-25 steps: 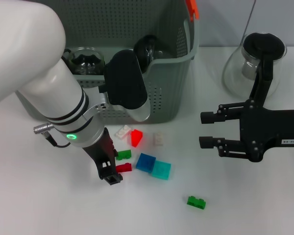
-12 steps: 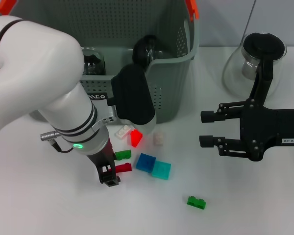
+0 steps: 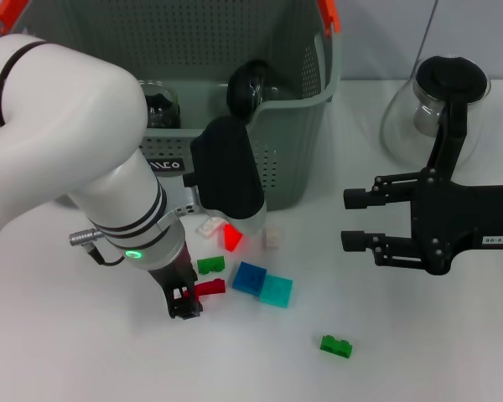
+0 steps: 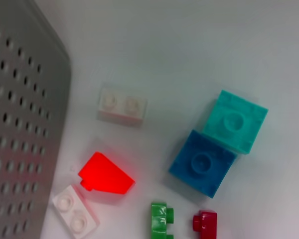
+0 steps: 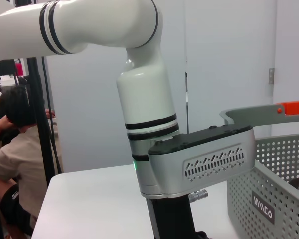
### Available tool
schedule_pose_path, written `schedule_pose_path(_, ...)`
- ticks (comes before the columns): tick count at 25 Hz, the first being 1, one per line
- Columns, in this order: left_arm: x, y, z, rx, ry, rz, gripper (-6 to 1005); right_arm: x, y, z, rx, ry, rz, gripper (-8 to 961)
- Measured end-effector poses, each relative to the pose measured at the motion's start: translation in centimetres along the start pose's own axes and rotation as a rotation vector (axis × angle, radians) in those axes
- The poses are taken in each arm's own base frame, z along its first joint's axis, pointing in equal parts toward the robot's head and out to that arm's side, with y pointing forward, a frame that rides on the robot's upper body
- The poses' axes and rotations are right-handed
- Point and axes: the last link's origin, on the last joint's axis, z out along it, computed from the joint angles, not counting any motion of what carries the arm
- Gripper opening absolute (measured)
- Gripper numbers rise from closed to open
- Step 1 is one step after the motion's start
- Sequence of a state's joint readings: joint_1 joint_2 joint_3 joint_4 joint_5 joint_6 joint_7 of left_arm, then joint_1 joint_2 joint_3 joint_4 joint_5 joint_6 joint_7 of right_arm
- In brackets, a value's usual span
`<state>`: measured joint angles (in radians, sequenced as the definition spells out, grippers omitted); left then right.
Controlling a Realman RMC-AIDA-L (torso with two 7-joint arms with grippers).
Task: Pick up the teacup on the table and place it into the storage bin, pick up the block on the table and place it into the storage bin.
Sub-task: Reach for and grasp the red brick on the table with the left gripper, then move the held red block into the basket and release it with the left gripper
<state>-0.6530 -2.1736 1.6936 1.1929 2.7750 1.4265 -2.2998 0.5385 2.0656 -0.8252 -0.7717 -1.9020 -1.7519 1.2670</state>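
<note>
Several blocks lie on the white table in front of the storage bin (image 3: pixel 277 117): a dark red brick (image 3: pixel 210 287), a green brick (image 3: pixel 210 265), a blue block (image 3: pixel 250 277), a teal block (image 3: pixel 277 291) and a bright red wedge (image 3: pixel 232 237). My left gripper (image 3: pixel 184 300) is down at the table, right beside the dark red brick (image 4: pixel 205 222). A glass teacup (image 3: pixel 155 105) sits inside the bin. My right gripper (image 3: pixel 356 222) hovers open and empty to the right of the blocks.
Two whitish bricks (image 3: pixel 210 224) (image 3: pixel 271 239) lie by the bin wall. A lone green brick (image 3: pixel 336 345) lies nearer the front. A glass teapot (image 3: pixel 440 100) stands at the back right, behind my right arm. A dark rounded object (image 3: pixel 251 84) rests in the bin.
My left arm has swung its upper part further into view and its gripper has edged slightly left beside the dark red brick. The blocks and the right arm have not moved.
</note>
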Motion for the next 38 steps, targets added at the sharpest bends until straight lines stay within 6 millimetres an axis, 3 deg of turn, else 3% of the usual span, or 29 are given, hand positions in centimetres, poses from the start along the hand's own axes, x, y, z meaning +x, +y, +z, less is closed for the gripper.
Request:
schedule_pose_path(12, 0.0, -0.2, 0.4, 0.0, 0.0, -0.016, 408, -0.2, -0.1, 0.0, -0.001, 0.002, 0.006, 534)
schedule_pose_path(17, 0.0, -0.3, 0.4, 0.005, -0.005, -0.027, 233, -0.2, -0.1, 0.0, -0.002, 0.001, 0.004, 534)
schedule_pose_path(25, -0.4, -0.8, -0.2, -0.006, 0.007, -0.06, 171, -0.2, -0.1, -0.2, -0.003, 0.002, 0.007, 535)
schedule_pose_path(29, -2.1, -1.6, -1.9, -0.08, 0.092, -0.115, 179, -0.1, 0.0, -0.3, -0.004, 0.002, 0.008, 535)
schedule_pose_path(38, -9.0, -4.3, -6.5, -0.369, 0.65, -0.304, 196, -0.3, 0.0, -0.1, -0.011, -0.001, 0.005, 534)
